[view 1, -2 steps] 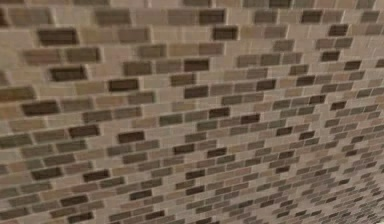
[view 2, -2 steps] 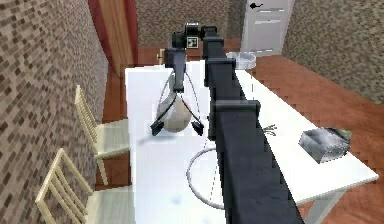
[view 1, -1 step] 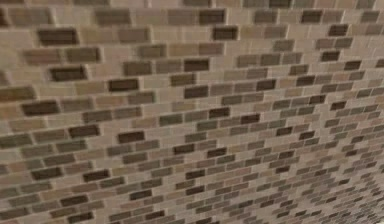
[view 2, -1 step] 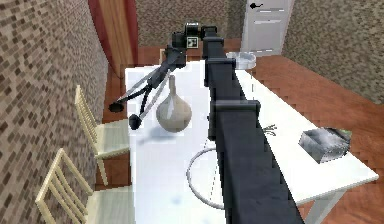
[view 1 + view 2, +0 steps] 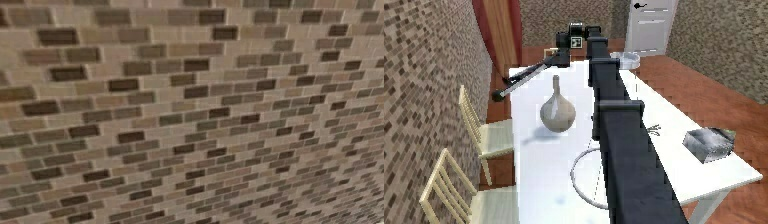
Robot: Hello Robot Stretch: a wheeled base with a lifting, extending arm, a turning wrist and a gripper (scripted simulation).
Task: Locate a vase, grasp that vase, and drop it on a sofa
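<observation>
Roughly a third in, imo: vase found, grasp not done, whole sofa drop left to do.

L→R in the arm side view:
- brick wall at far left
- two pale chairs along the white bench's left side
- tool sits up-left of the vase. Its thin fingers slope down-left, and the tips are past the bench edge w/ only bare floor behind. Nothing hangs there, so it holds nothing. Released vs clenched: can't tell from these pics.
- vase: beige, stands on the bench top, left of the arm and apart from the tool
- arm: dark bar running up over the bench
- small grey box near the bench's right edge
- white door top right

Vase orientation:
- upright, fat bulb down on the bench, narrow neck pointing straight up
- long axis vertical
- body looks round, so no preferred side. My guess is a side-on grasp would suit, at the bulb or low on the neck.

Fwd view: brickwork close ahead. So after the pick, expect a turn and a drive to find the sofa.
</observation>
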